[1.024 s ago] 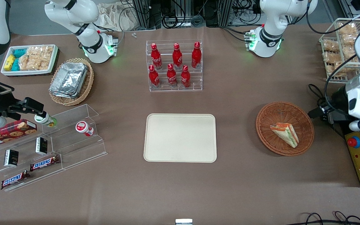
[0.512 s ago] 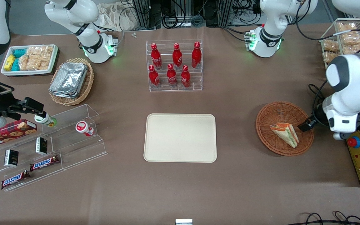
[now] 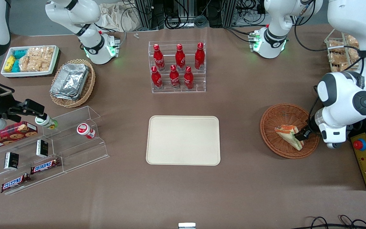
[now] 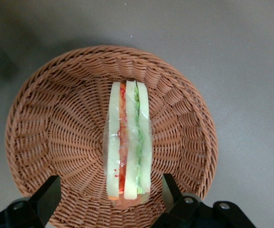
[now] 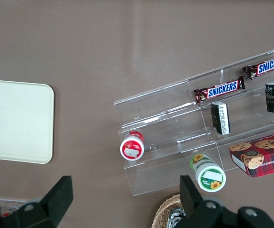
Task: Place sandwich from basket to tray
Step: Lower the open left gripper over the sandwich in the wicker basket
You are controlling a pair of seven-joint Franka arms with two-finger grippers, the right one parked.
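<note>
The brown desk (image 3: pixel 249 190) carries everything. At its middle lies the beige tray (image 3: pixel 183 140), flat and bare, its long sides running along the desk's length. Farther from the front camera than the tray stands a clear rack of red bottles (image 3: pixel 177 66).

Toward the working arm's end of the desk, well apart from the tray, sits the round reddish-brown basket (image 3: pixel 281 119). The white left arm (image 3: pixel 345 105) leans over the basket's rim.

The sandwich (image 3: pixel 288 136) stands in the basket on its edge, its layers facing up. In the front view its long axis runs on a slant: the broad end points toward the rack of bottles and the narrow tip points toward the front camera and the arm's end of the desk. In the left wrist view the cut face of the sandwich (image 4: pixel 127 152) shows as stripes of pale bread, orange-red filling and green filling, running lengthwise straight out from the camera.

The gripper (image 4: pixel 111 194) is coming down, still well above the sandwich's near end. Its two black fingers (image 4: pixel 46 197) stand wide apart, one on each side of the wedge below, holding nothing.
</note>
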